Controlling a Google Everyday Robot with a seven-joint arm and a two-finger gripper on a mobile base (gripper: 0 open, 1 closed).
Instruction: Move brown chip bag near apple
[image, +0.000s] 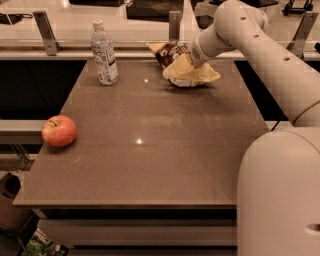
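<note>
The brown chip bag (181, 67) is at the far right of the table, crumpled and tilted so its tan-yellow side faces me, with the dark brown front behind it. My gripper (191, 56) comes in from the right on the white arm and is open at the bag's upper part, the bag resting on the tabletop with a shadow beneath. The red apple (59, 131) sits at the table's left edge, far from the bag and nearer to me.
A clear water bottle (104, 53) stands upright at the far left of the brown table (150, 150). A railing with metal posts (44, 33) runs behind the table. My white arm and base (280, 190) fill the right side.
</note>
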